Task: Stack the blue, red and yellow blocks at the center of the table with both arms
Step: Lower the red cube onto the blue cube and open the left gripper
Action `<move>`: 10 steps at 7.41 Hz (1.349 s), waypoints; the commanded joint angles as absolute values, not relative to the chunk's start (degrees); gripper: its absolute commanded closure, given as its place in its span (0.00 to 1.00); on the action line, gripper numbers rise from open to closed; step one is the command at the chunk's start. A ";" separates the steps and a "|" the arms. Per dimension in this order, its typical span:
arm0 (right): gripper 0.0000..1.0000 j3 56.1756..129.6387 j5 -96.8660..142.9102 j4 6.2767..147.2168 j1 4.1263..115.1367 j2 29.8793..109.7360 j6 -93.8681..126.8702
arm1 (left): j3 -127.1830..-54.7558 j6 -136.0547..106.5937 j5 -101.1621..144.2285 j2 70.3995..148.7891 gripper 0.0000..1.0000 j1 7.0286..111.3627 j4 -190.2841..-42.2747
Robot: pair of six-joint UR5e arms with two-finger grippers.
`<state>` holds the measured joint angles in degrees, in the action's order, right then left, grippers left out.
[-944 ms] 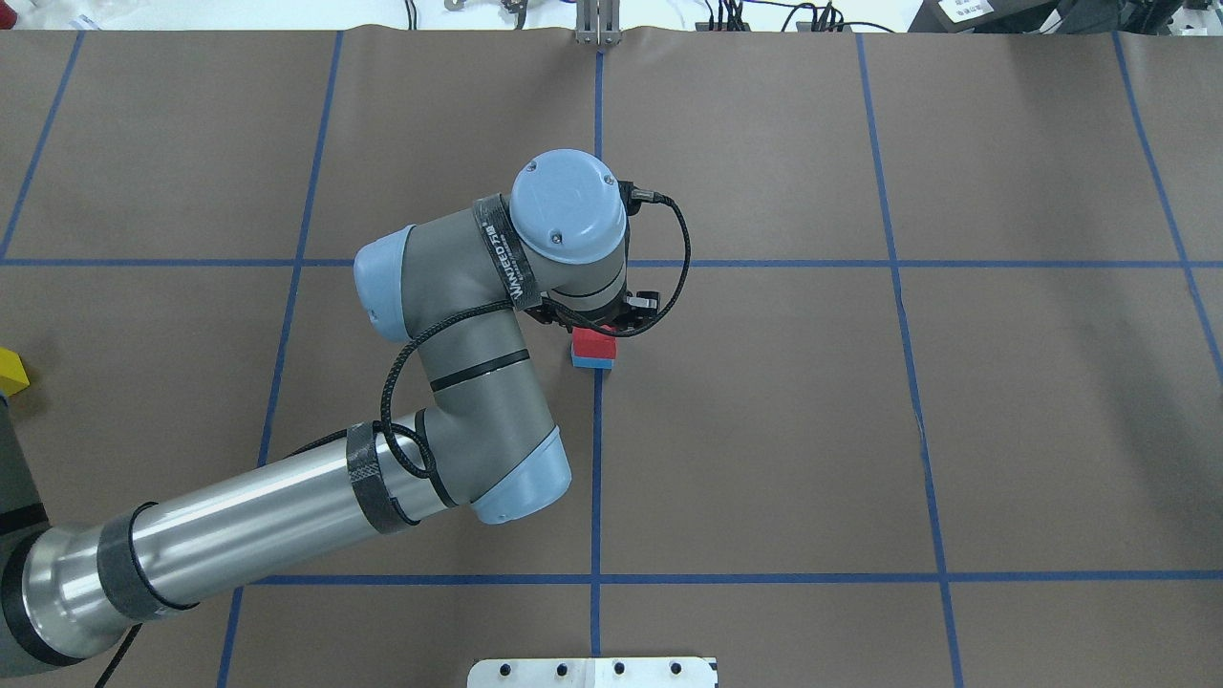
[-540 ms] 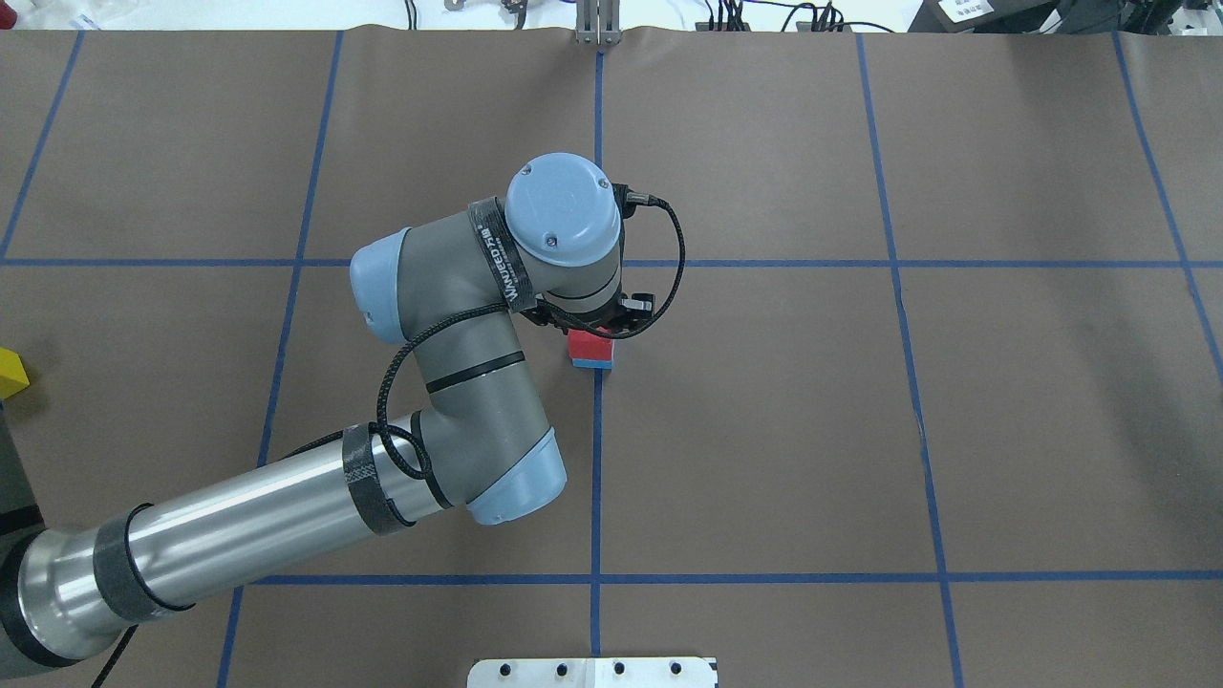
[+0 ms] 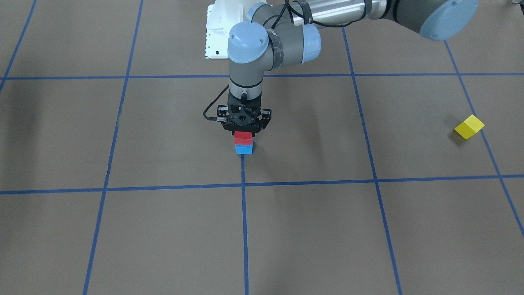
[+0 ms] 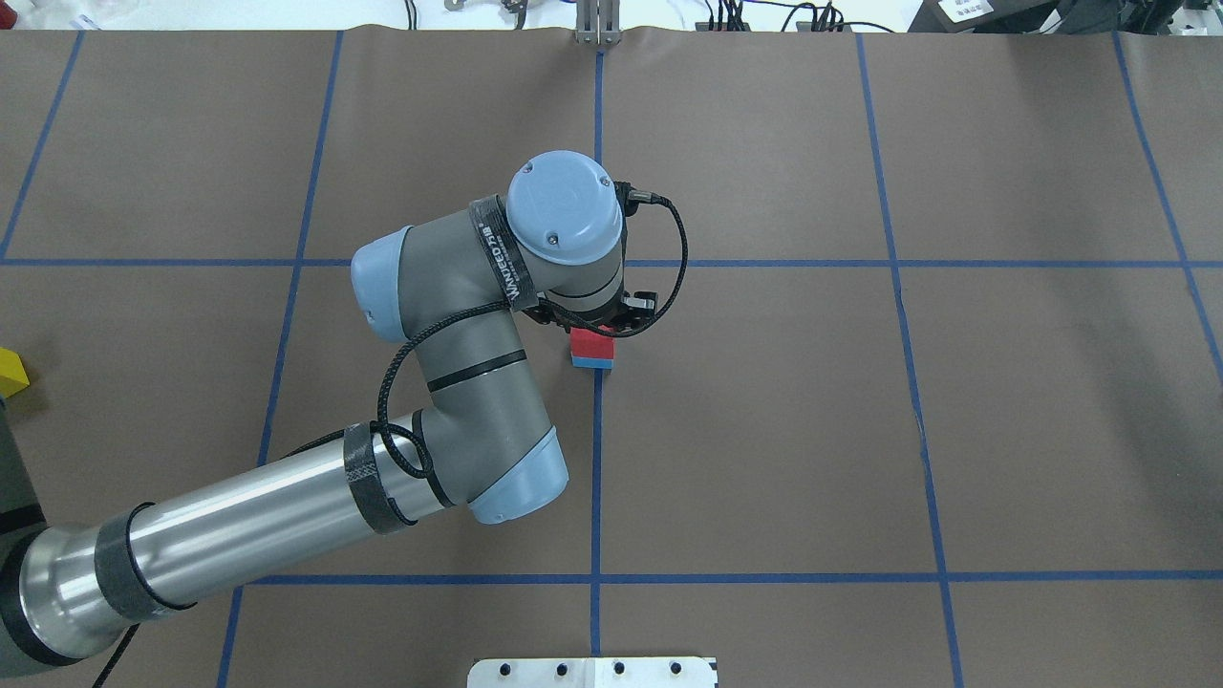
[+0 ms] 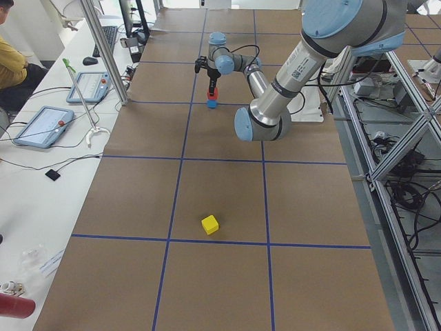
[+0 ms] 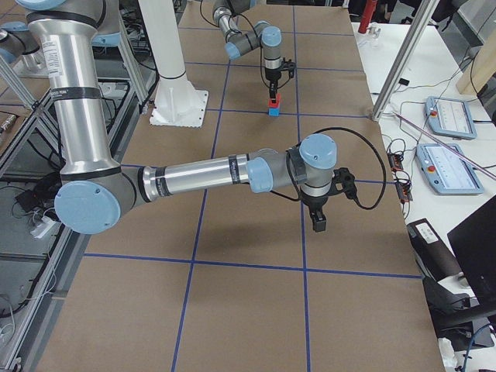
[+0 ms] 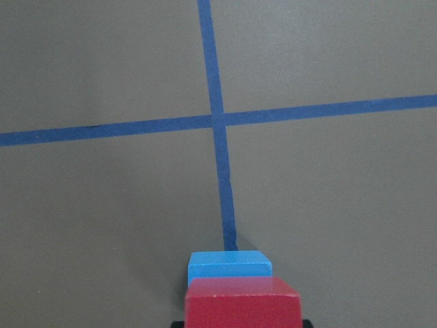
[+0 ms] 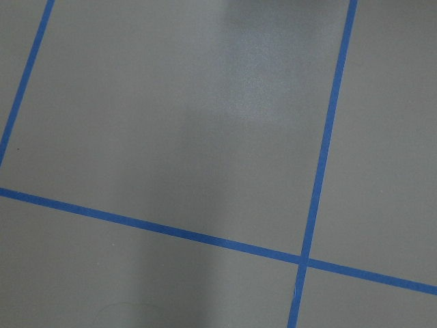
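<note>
A red block (image 3: 243, 138) sits on top of a blue block (image 3: 244, 149) on a line of blue tape. My left gripper (image 3: 244, 130) points straight down over them and is shut on the red block. The stack also shows in the overhead view (image 4: 592, 344) and in the left wrist view, red (image 7: 242, 304) above blue (image 7: 228, 263). A yellow block (image 3: 469, 126) lies alone far out on my left side, also in the overhead view (image 4: 10, 371). My right gripper (image 6: 319, 221) hangs over bare table on my right side. I cannot tell whether it is open or shut.
The brown table cover (image 4: 860, 430) carries a grid of blue tape lines. The white robot base plate (image 3: 215, 32) is at my edge of the table. Tablets and cables (image 5: 45, 124) lie on a bench beyond the far edge.
My left wrist has hardly moved. The red block stays under the gripper on the blue block. The yellow block has not moved.
</note>
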<state>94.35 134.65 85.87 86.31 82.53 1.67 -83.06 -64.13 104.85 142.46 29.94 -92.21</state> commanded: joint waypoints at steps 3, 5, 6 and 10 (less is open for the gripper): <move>0.00 94.31 134.65 85.87 86.31 82.44 1.67 | -83.06 -64.16 104.33 142.21 0.49 29.97 -92.29; 0.00 94.31 134.65 85.87 86.31 82.44 1.67 | -82.97 -64.25 104.06 142.12 0.24 29.88 -92.81; 0.00 94.31 134.65 85.87 86.31 82.53 1.67 | -83.06 -64.34 104.06 142.12 0.08 29.88 -92.90; 0.00 94.31 134.65 85.87 86.31 82.53 1.67 | -95.90 -54.37 107.02 134.36 0.00 35.13 -90.54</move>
